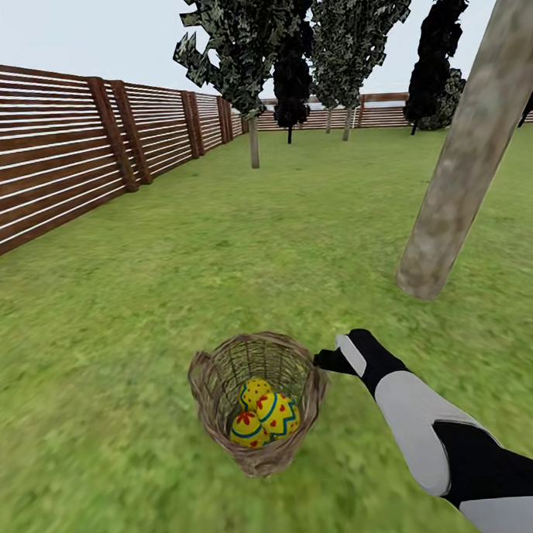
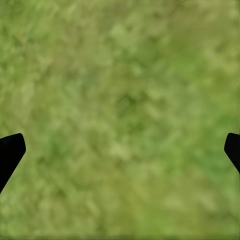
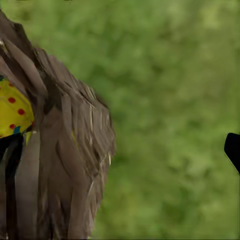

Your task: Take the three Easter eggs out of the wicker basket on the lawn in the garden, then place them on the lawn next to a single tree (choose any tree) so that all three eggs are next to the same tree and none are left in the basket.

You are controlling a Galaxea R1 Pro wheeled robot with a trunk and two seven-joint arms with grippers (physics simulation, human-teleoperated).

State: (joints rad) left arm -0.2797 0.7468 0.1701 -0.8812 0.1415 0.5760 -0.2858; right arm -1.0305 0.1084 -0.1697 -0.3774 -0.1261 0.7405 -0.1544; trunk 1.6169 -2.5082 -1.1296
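Note:
The wicker basket stands on the lawn close in front of me. Three Easter eggs lie in it, yellow with red marks and blue-green bands: one at the back, one at the right, one at the front. My right gripper is at the basket's right rim. In the right wrist view the basket's wall and a yellow egg are close up, and the right gripper is open. My left gripper hangs open over bare grass. The tree leans at the right.
A brown slat fence runs along the left and far side. Thin-trunked trees and dark narrow trees stand at the back. Open grass lies between the basket and the leaning trunk's foot.

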